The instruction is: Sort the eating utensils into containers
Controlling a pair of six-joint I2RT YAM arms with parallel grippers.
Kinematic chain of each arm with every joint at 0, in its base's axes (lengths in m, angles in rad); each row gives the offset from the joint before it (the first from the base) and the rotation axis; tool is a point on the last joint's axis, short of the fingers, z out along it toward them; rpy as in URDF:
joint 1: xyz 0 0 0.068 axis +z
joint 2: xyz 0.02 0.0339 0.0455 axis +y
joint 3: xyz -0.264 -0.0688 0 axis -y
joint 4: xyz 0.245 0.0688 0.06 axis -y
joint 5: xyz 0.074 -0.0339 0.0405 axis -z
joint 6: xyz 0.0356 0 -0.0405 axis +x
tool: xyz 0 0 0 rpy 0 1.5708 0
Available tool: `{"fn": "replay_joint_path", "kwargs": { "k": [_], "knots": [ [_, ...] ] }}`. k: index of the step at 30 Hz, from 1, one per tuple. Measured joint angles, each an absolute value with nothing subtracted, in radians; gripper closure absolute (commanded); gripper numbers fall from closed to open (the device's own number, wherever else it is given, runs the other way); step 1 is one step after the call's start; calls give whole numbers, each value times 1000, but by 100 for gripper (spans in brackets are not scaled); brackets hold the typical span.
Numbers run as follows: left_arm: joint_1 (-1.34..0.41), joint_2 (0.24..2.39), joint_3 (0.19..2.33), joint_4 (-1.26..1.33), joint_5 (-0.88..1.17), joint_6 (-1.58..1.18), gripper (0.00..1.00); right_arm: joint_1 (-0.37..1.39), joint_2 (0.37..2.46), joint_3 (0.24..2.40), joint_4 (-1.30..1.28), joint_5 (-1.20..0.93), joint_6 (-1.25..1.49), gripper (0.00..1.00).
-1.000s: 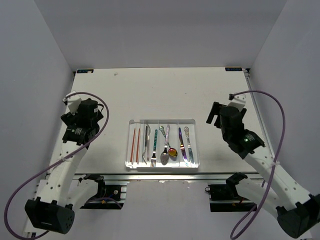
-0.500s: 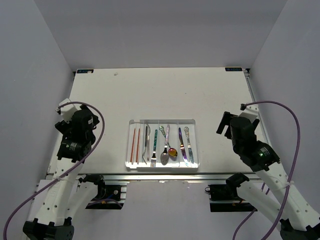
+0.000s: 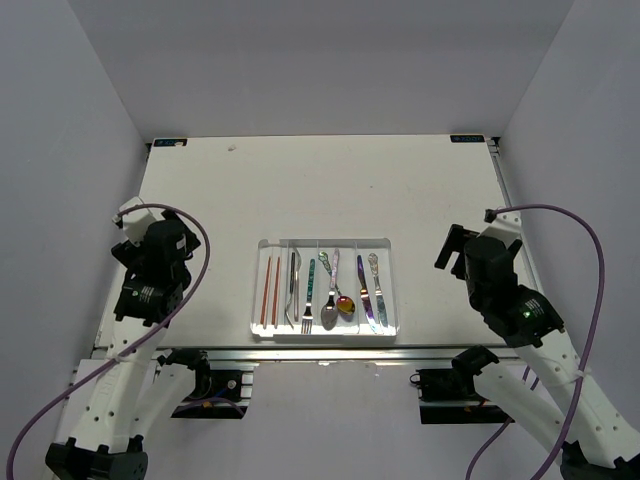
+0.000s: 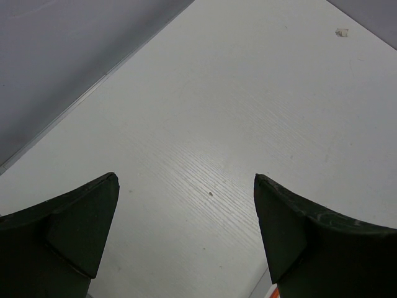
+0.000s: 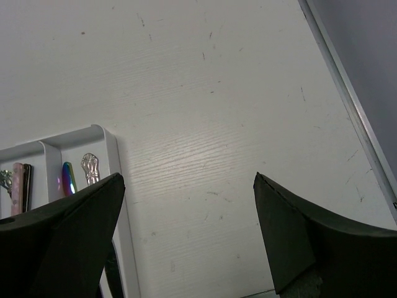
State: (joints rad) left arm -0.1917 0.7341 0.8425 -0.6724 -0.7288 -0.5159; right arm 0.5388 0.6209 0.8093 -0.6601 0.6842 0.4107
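The clear tray (image 3: 390,262) sits at the near middle of the table, its containers side by side. Two red-orange chopsticks (image 3: 270,292) lie in the leftmost one. A knife and a fork fill the second, spoons (image 3: 333,298) the third, knives (image 3: 370,292) the rightmost. My left gripper (image 3: 150,232) hangs open over bare table left of the tray, its fingers (image 4: 74,223) wide apart and empty. Right of the tray my right gripper (image 3: 478,240) is open and empty too. The right wrist view catches the tray's far right corner (image 5: 111,143) and handle ends (image 5: 90,167).
The white table ends at a metal rail (image 5: 347,105) on the right, with a grey wall (image 4: 62,56) close on the left. A small scrap (image 4: 341,32) lies near the far left corner.
Both arms have drawn back toward the near edge and away from the tray, the left one leftward, the right one rightward. Both grippers stayed open. The utensils have not moved.
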Motion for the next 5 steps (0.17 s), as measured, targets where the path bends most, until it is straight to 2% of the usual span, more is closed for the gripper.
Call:
{"fn": "replay_joint_path", "kwargs": {
  "k": [5],
  "knots": [
    [-192, 733, 842, -672, -726, -515, 2, 539, 621, 807, -660, 678, 411, 11]
  ]
}}
